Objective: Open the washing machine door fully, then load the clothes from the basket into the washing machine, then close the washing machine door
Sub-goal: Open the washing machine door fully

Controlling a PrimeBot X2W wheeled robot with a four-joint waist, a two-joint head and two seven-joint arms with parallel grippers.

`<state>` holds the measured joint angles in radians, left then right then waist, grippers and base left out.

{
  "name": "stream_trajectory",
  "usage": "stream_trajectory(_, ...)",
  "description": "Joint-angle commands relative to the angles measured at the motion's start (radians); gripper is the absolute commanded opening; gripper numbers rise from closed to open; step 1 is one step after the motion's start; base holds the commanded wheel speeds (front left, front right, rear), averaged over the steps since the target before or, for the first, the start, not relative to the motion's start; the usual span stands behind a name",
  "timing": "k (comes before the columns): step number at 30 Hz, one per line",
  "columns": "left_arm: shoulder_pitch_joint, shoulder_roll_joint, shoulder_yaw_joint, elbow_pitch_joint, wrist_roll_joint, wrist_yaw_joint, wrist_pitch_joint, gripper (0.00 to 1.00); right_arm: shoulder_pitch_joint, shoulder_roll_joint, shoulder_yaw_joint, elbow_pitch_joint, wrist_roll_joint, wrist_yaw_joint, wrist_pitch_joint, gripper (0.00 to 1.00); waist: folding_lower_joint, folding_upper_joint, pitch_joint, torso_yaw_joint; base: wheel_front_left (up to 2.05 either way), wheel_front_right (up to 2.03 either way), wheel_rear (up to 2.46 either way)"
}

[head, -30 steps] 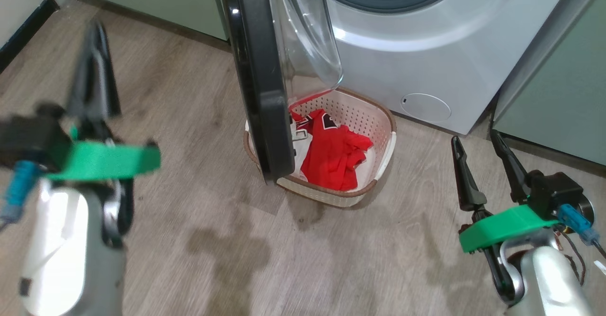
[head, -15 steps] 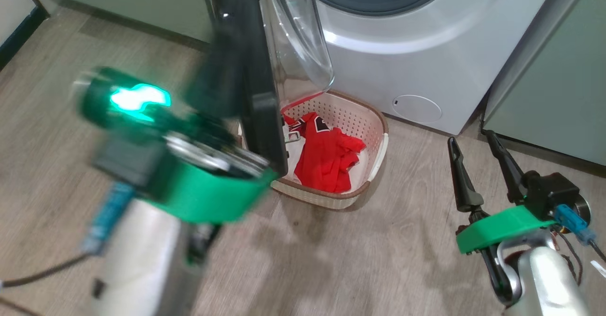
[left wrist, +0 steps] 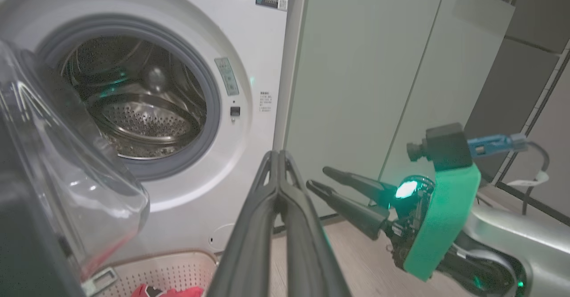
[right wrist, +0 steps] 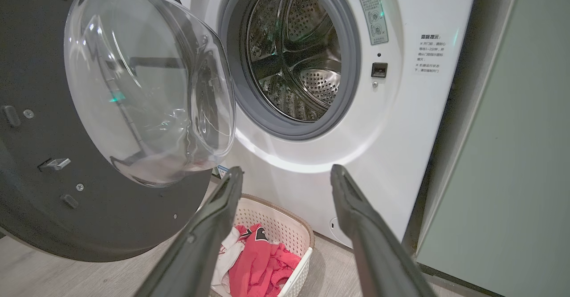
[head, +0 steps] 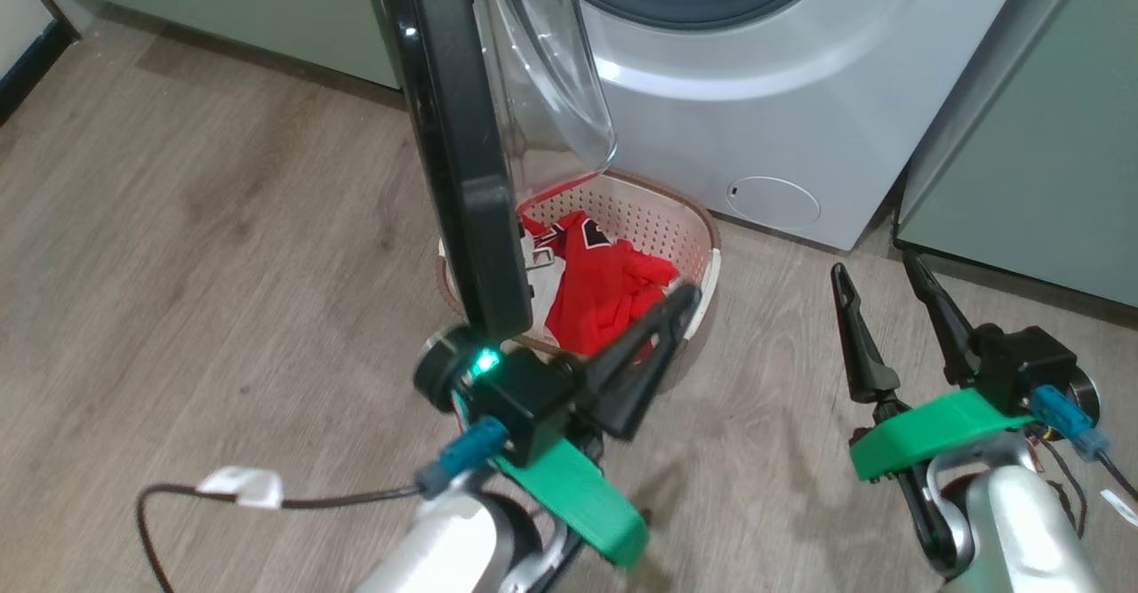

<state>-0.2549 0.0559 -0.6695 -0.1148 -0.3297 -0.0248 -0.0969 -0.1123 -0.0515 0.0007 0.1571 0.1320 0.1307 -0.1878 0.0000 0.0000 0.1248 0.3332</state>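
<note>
The washing machine [head: 756, 113] stands with its drum mouth [right wrist: 294, 52] uncovered. Its door [head: 462, 175] hangs open, edge-on in the head view, the glass bowl [head: 542, 60] facing the machine. Below the door sits the basket [head: 707, 246] holding the red and white clothes [head: 605, 295]. My left gripper [head: 683, 300] is shut and empty, its fingers slanting over the basket's near right rim, just below the door's lower edge. My right gripper [head: 873, 266] is open and empty, well above the floor to the right of the basket. From the right wrist, the basket [right wrist: 296, 239] and clothes [right wrist: 258, 261] lie below the right gripper [right wrist: 287, 171].
Pale green cabinets [head: 1022, 131] flank the machine on the right and more stand behind on the left [head: 222, 6]. A dark cable with a white tag [head: 240, 486] trails over the wood floor at the lower left. The left wrist view catches my right gripper [left wrist: 318, 176].
My left arm has swung from the far left across to the basket's front, under the door's lower edge. The head camera has shifted slightly. The right gripper has stayed put.
</note>
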Motion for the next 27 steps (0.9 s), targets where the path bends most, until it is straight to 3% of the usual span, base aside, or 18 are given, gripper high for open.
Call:
stream_trajectory(1, -0.015, 0.000, 0.021, -0.019, -0.001, -0.008, 0.003, 0.00, -0.019, 0.001, 0.020, -0.028, 0.000, 0.000, 0.000, 1.00, 0.0000, 0.0000, 0.002, 0.001, 0.00, 0.00, 0.00)
stream_trajectory(11, -0.013, 0.000, 0.024, 0.081, -0.024, 0.003, -0.012, 0.00, -0.031, 0.001, 0.019, -0.022, 0.002, 0.000, -0.002, 1.00, 0.0000, 0.0000, 0.012, 0.006, 0.00, 0.00, 0.00)
stream_trajectory(27, -0.093, 0.043, 0.145, 0.235, -0.026, 0.068, -0.062, 0.00, -0.045, 0.001, 0.009, -0.003, 0.003, 0.000, -0.006, 1.00, 0.0000, 0.0000, 0.022, 0.002, 0.00, 0.00, 0.00)
